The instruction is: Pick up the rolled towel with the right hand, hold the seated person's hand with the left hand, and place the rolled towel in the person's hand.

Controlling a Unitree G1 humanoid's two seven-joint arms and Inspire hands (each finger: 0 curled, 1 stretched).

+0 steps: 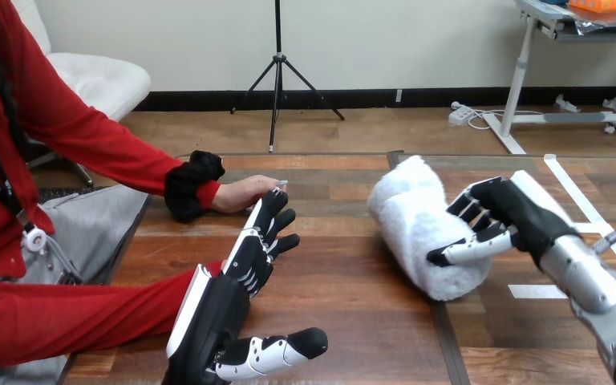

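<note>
The head camera looks forward and down across the table (353,273).

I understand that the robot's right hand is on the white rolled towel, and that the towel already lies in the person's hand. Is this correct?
Not quite. The right hand is on the rolled towel, with its fingers curled against it, but the towel lies on the table, well apart from the person's hand. The head view shows this.

Wooden table (353,269) bears rolled towel (417,228) (person's hand (245,193) too).
</note>
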